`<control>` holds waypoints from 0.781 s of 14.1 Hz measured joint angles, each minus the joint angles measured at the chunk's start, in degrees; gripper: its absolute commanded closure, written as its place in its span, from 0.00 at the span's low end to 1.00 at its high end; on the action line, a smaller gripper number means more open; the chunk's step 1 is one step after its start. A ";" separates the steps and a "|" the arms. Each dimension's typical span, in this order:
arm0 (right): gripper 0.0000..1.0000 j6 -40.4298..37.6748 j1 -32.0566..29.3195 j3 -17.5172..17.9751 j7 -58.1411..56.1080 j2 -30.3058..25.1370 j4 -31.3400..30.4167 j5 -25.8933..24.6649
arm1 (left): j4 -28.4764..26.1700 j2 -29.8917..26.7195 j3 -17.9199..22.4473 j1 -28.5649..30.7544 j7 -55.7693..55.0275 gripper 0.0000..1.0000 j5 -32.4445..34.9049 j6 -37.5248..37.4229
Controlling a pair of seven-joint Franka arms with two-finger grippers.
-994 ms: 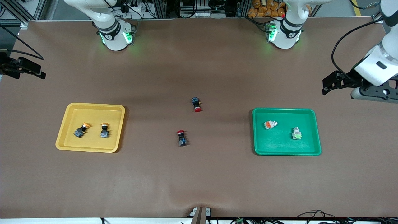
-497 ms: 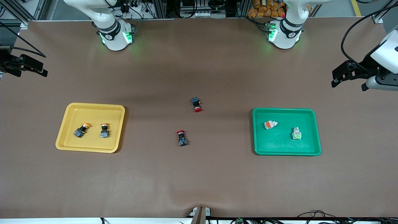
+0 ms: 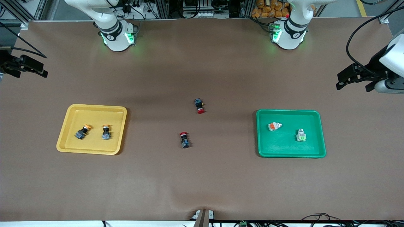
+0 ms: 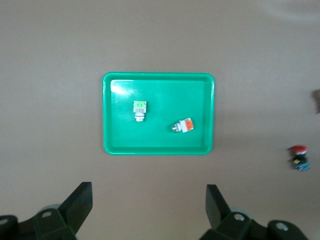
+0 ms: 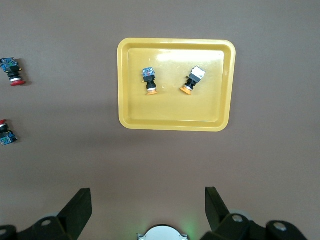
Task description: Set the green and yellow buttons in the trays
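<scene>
Buttons lay sorted in both trays on the brown table. The shallow yellow plastic tray with rounded corners and a raised rim sat toward the right arm's end of the table. It held two switches with yellow-orange caps and dark blue-grey bodies: one yellow-capped switch nearer that end, the second yellow-capped switch just beside it, the two apart and both lying on their sides. The matching green plastic tray sat toward the left arm's end. In it lay a pale grey switch with an orange end and a pale grey switch with a green end, well apart, the green-ended one slightly nearer to the front camera.

Between the trays, on the bare table, lay two red-capped switches with dark blue bodies. The one red-capped switch lay farther from the front camera, the other red-capped switch nearer, neither touching a tray.

The left gripper hung high over the table at the left arm's end, its black fingers spread wide with nothing between them; the wrist view looked down on the green tray. The right gripper hung high over the right arm's end, fingers likewise wide apart and empty, with the yellow tray below in its wrist view.
</scene>
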 measured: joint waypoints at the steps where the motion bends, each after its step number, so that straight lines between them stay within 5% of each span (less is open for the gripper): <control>1: 0.00 -0.01 0.00 0.00 0.00 0.00 0.00 -0.01 | 0.00 0.00 0.00 0.21 -1.72 0.00 -0.50 0.00; 11: 0.00 -0.11 0.00 0.00 -0.03 0.00 0.02 -0.03 | 0.00 0.00 0.11 0.71 -3.82 0.00 0.07 -1.61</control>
